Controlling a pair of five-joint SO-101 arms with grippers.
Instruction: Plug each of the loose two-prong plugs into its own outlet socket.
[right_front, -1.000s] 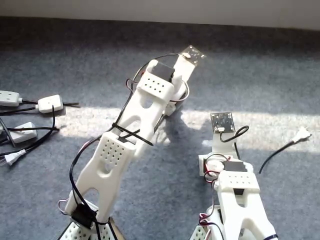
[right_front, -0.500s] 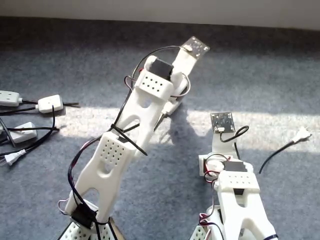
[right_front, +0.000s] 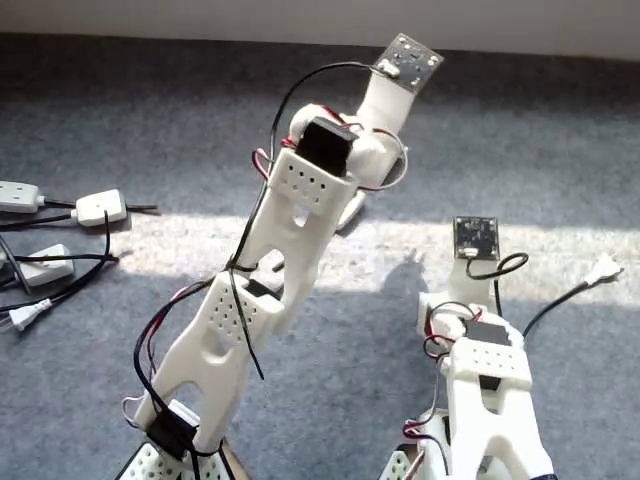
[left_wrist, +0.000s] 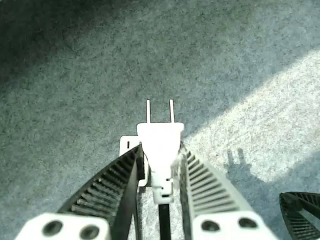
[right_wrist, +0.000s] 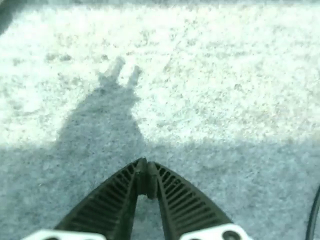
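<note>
The left gripper (left_wrist: 160, 152) is clamped on a white two-prong plug (left_wrist: 160, 137). Its ribbed black fingers (left_wrist: 122, 175) press the plug's two sides, no farther apart than the plug body is wide, the metal prongs (left_wrist: 148, 111) stick out past the fingertips over the grey carpet (left_wrist: 75, 75), and the plug's black cord (left_wrist: 163, 220) runs back between the fingers. The right gripper (right_wrist: 146, 170) has its fingers pressed together with nothing between them, over carpet where shade meets sunlight. In the high view, a second loose plug (right_front: 605, 268) lies at the right edge on its black cable (right_front: 550, 305), well apart from both arms; white outlet blocks (right_front: 100, 207) and a third plug (right_front: 28, 315) lie at the left edge
</note>
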